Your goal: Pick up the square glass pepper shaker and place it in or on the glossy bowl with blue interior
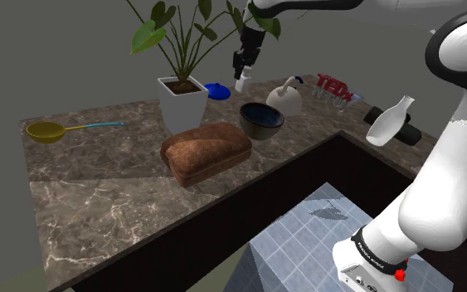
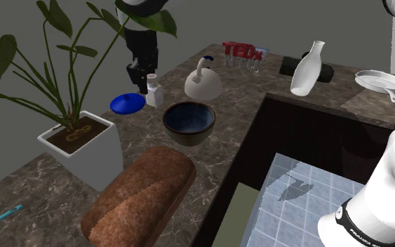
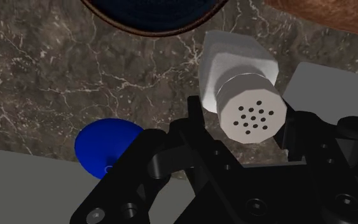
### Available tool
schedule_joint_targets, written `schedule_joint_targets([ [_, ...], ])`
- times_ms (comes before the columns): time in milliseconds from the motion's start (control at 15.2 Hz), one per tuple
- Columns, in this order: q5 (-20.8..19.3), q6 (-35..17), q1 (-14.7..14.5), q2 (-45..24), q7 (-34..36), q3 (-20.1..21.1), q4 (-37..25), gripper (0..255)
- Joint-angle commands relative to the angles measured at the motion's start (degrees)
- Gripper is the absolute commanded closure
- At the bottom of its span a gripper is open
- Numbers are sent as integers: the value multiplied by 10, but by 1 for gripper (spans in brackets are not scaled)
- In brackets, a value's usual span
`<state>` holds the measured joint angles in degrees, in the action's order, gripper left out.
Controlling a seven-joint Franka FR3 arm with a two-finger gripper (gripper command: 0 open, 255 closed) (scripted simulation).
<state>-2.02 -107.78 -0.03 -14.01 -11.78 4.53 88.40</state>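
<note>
gripper (image 1: 241,68): black fingers (image 3: 195,124) clasping the pepper shaker's cap from both sides
pepper shaker (image 3: 250,109): white, square body, holed round cap; showing upper middle of shoulder view, between blue disc (image 2: 128,103) and white kettle (image 2: 203,83)
bowl (image 1: 261,121): dark, blue inside; sitting just lower right of shaker, beside bread loaf (image 1: 206,153)

The arm (image 1: 439,207) was white with dark joints, a black lettered ring (image 1: 371,255) and a red knob (image 1: 400,274) near its base. The black hand (image 3: 246,122) showed round screws.
</note>
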Motion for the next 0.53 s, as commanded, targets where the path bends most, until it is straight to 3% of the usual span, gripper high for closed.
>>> schedule_joint_targets([
  [0,6,-12,13,36,-20,-6,48,255],
  [462,19,-36,50,133,-88,-34,168,255],
])
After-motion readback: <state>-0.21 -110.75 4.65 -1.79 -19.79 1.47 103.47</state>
